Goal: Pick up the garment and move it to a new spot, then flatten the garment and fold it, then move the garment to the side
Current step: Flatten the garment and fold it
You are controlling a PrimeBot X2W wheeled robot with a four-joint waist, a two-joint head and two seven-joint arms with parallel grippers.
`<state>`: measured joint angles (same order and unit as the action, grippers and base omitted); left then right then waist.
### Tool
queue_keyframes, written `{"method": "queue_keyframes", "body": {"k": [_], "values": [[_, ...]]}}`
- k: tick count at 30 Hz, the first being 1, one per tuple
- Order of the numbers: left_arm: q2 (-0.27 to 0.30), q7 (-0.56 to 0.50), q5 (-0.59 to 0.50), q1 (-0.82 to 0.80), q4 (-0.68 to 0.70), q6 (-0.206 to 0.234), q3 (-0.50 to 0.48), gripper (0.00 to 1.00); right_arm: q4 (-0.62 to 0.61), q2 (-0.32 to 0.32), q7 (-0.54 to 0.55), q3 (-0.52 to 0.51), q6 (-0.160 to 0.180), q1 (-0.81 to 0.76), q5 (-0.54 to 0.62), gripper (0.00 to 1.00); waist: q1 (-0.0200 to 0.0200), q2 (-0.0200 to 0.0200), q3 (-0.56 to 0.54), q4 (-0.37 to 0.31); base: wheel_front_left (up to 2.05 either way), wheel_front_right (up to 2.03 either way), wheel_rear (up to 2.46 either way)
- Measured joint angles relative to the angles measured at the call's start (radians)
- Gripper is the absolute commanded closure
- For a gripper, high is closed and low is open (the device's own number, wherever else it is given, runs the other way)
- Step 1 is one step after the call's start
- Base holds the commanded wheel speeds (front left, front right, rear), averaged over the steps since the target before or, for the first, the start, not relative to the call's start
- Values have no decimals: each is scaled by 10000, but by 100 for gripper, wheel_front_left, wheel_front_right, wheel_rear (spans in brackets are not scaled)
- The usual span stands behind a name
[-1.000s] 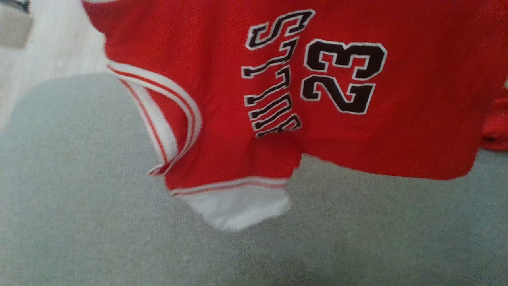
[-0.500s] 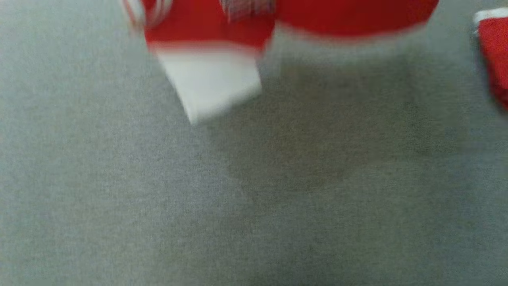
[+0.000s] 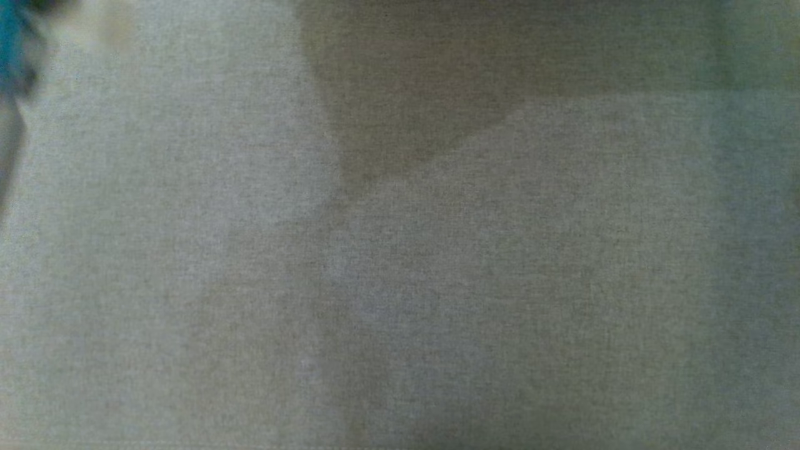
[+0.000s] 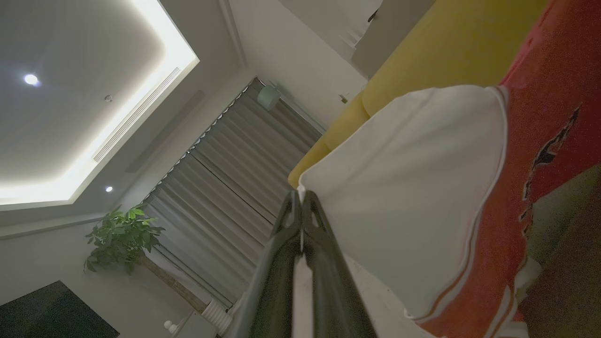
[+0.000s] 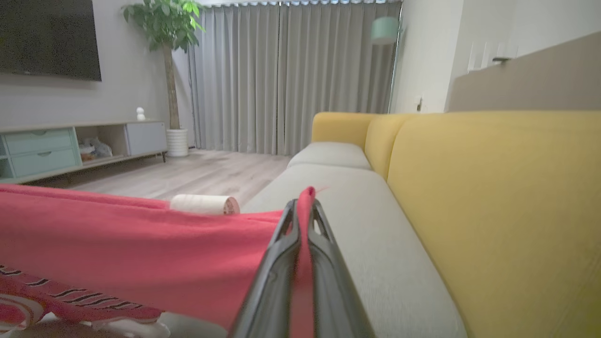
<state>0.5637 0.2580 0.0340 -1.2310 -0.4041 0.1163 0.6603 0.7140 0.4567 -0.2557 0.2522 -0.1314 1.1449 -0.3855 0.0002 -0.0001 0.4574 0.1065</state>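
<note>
The garment is a red jersey with white sleeves, white trim and black lettering. In the left wrist view my left gripper (image 4: 301, 197) is shut on the edge of its white sleeve (image 4: 404, 197), and the red body (image 4: 540, 112) hangs to the right. My right gripper (image 5: 303, 206) is shut on a red edge of the garment (image 5: 141, 244), which stretches away to the left over the grey sofa seat (image 5: 357, 220). The head view looks down on bare grey seat fabric (image 3: 400, 281) with a dark shadow at the top.
A yellow sofa back (image 5: 493, 197) rises along the right of the seat. A pale roll (image 5: 204, 204) lies beyond the cloth. Across the wooden floor stand a TV cabinet (image 5: 70, 148), a potted plant (image 5: 164, 28) and grey curtains (image 5: 291, 75).
The head view has swung down: the jersey slid up and out of that picture, leaving grey seat fabric and a shadow. Both grippers stay shut.
</note>
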Motion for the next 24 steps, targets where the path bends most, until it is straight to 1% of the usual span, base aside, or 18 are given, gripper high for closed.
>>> {"method": "queue_keyframes", "body": {"k": [3,7,11,13,16,21,24], "values": [[261,0,169,1536,832,445,96,100,-25,-12,0,-15,0,-898,63,100,-1,0,-129,44,0,0,0],[719,0,439,3778,1931,1062,182,100,-209,-17,0,-284,0,-2263,-23,100,-3,1,-484,44,0,0,0],[1116,0,742,6089,2700,1540,349,100,-589,-38,2,-368,0,-3753,-33,100,-5,1,-953,4,0,0,0],[1269,0,894,7118,3078,1852,460,100,-807,-42,2,-477,0,-4481,-140,100,-5,1,-1202,-22,0,0,0],[1363,0,1129,8392,3586,2243,583,100,-1174,-38,2,-763,-2,-5563,-192,100,-6,1,-1551,-56,0,0,0],[1561,-6,1536,10147,4349,2901,698,100,-2056,-127,2,-1519,-2,-7546,-161,100,-6,1,-1944,-47,0,0,0],[1630,-65,1733,10853,4661,3114,823,100,-2654,-412,2,-1862,-2,-8608,144,100,-4,1,-1970,-55,0,0,0]]}}
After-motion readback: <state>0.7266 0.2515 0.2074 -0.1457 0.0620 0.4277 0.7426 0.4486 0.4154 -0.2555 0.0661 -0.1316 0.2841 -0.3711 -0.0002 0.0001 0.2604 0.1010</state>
